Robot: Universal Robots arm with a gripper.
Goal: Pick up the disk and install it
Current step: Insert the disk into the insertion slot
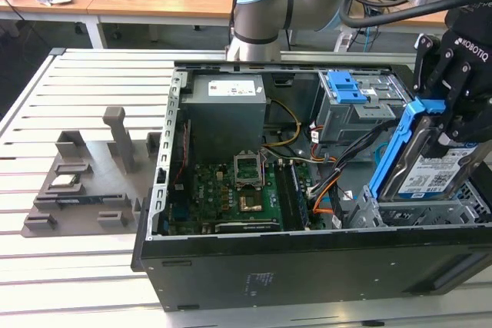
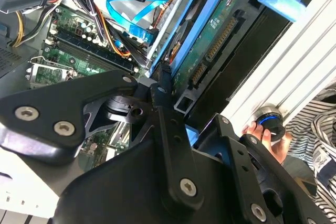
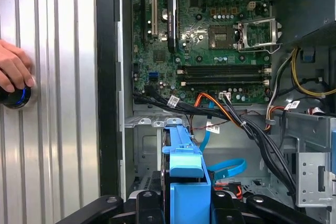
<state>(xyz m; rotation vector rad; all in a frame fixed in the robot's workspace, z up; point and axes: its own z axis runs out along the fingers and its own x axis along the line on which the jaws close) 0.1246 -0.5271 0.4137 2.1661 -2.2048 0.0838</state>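
Disk (image 1: pixel 424 165) clamped on edge between the gripper's (image 1: pixel 450 117) fingers, tilted, blue frame uppermost; it hangs over the metal drive cage (image 1: pixel 415 211) at the open computer case's (image 1: pixel 307 266) corner on the exterior view's right; green motherboard (image 1: pixel 246 193) lies beyond; in the first wrist view, a person's hand (image 3: pixel 13 71) rests on a round button (image 3: pixel 16 98) on the slatted table (image 3: pixel 58 129).
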